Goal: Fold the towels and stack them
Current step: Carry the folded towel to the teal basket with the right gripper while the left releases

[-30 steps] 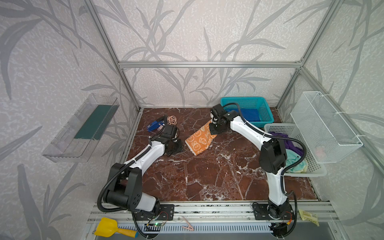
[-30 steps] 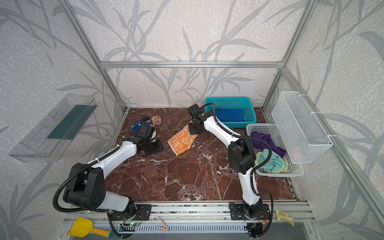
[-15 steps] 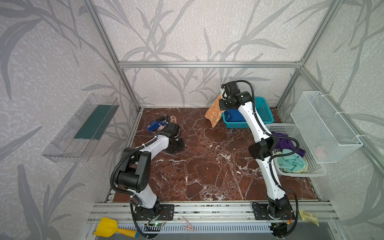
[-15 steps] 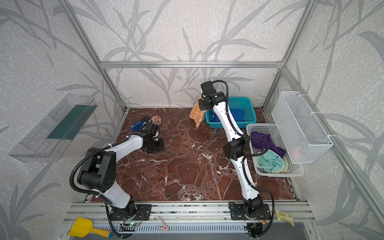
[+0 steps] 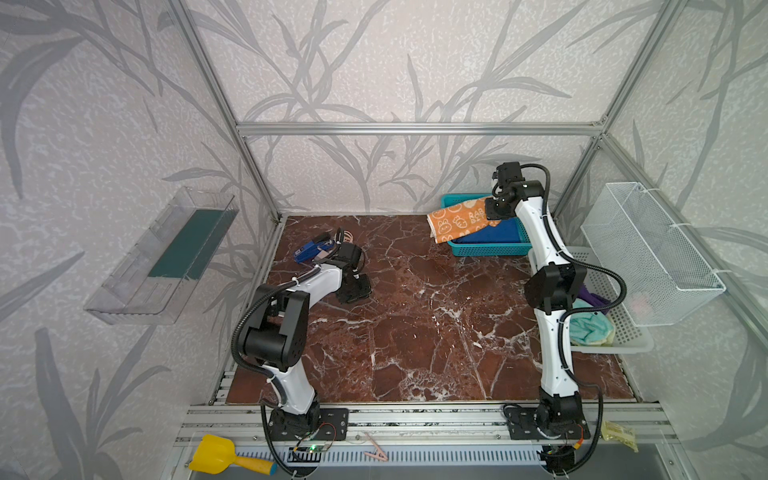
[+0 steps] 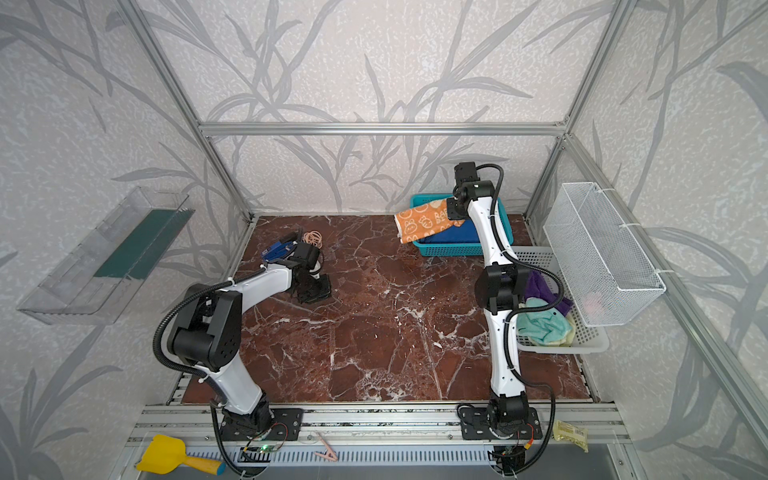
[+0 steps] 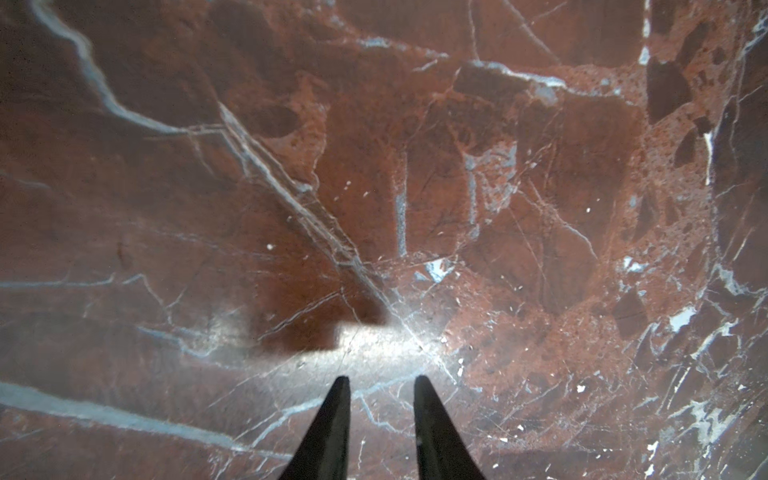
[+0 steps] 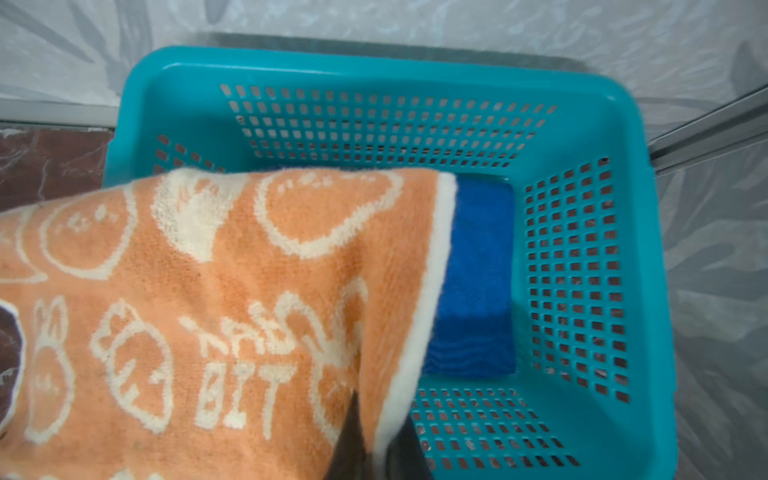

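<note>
One marble table (image 5: 415, 332) carries the teal basket (image 5: 490, 248) at the back and the white basket (image 5: 615, 347) on the right. The orange towel (image 5: 457, 222), folded mid-table a second ago, now hangs over the teal basket's left rim above the folded blue towel (image 5: 494, 237). The purple towel (image 5: 590, 297) and yellow-teal towel (image 5: 590, 328) wait crumpled in the white basket. The right gripper (image 8: 380, 428) pinches the orange towel's edge. The left gripper (image 7: 381, 380), low at far left, stands slightly parted and empty. Stacking seems one release away.

Blue towel (image 8: 478, 282) mostly hidden (orange towel (image 8: 208, 311) in front).
</note>
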Controlling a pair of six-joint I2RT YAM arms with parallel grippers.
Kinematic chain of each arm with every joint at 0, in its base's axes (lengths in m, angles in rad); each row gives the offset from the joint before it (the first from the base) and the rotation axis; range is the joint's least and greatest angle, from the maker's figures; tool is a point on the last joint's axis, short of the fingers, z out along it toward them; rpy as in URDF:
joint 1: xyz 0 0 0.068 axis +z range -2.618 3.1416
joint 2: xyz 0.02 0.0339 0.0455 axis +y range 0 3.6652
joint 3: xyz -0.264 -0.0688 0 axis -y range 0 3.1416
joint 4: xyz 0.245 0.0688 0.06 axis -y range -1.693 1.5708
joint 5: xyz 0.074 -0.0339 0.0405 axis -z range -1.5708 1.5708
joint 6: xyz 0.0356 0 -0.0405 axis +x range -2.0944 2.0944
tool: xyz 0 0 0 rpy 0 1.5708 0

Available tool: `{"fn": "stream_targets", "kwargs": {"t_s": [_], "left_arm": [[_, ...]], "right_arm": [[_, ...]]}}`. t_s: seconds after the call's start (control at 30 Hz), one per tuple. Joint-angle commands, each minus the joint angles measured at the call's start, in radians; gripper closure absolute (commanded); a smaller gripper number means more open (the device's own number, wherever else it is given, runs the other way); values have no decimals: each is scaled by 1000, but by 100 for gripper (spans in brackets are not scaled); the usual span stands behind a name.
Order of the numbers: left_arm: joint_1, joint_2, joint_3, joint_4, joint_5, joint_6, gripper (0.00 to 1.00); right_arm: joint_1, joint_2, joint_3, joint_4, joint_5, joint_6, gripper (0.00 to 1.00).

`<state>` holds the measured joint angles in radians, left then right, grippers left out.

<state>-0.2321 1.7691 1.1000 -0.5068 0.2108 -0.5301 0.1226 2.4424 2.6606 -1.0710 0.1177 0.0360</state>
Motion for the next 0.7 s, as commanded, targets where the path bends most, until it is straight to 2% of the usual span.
{"fn": "stream_targets", "kwargs": {"t_s": [0.0, 0.4, 0.67], "left_arm": [[-7, 17, 29, -31, -11, -14, 71], [-17, 62, 53, -65, -32, -28, 72], [-29, 105, 93, -84, -30, -27, 73]], "right_arm": [[-9, 58, 51, 17, 50, -39, 100], [-62, 184, 19, 110, 120, -67, 100], [-79, 213, -13, 145, 189, -84, 100]]}}
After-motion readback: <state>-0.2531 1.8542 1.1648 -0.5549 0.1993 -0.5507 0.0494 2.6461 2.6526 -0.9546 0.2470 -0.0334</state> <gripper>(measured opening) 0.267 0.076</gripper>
